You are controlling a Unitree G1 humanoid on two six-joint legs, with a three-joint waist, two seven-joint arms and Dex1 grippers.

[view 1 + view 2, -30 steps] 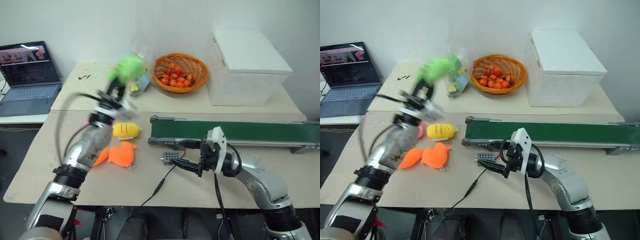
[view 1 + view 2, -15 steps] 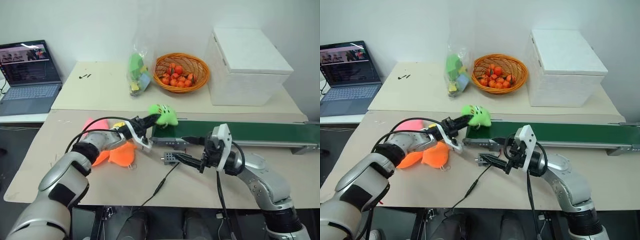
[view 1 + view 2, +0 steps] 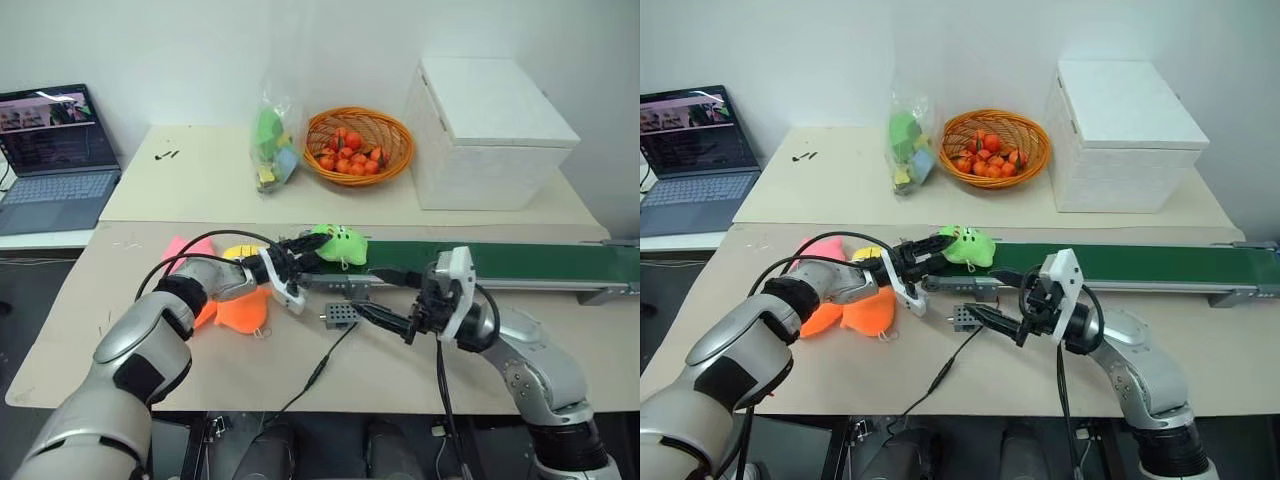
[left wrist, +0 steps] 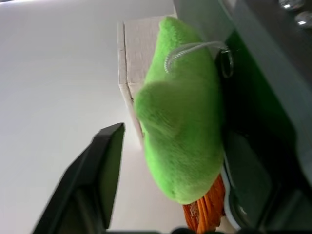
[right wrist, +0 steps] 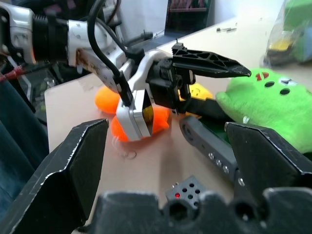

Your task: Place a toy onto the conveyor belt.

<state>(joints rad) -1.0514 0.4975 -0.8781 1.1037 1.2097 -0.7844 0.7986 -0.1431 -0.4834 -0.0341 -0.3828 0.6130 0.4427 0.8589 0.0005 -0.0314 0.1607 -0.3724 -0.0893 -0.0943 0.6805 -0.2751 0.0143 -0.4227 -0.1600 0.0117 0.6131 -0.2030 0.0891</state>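
The lime-green toy (image 3: 338, 243) lies on the left end of the dark-green conveyor belt (image 3: 500, 262). My left gripper (image 3: 308, 248) reaches in level from the left and is open, its fingers on either side of the toy (image 4: 185, 126). One finger (image 4: 105, 165) stands clearly apart from the plush. My right gripper (image 3: 370, 293) is open and holds nothing, hovering just in front of the belt's left end and pointing toward the toy (image 5: 273, 105).
A small grey box (image 3: 341, 315) with a black cable (image 3: 320, 365) sits below the right gripper. Yellow (image 3: 240, 255), pink (image 3: 185, 248) and orange (image 3: 245, 308) plush toys lie under the left arm. Behind stand a laptop (image 3: 55, 150), a toy bag (image 3: 272, 140), a fruit basket (image 3: 358, 145) and a white box (image 3: 490, 130).
My left arm swung down from near the bag to the belt's left end carrying the toy, then opened its fingers. The toy now rests on the belt. The right arm hardly moved.
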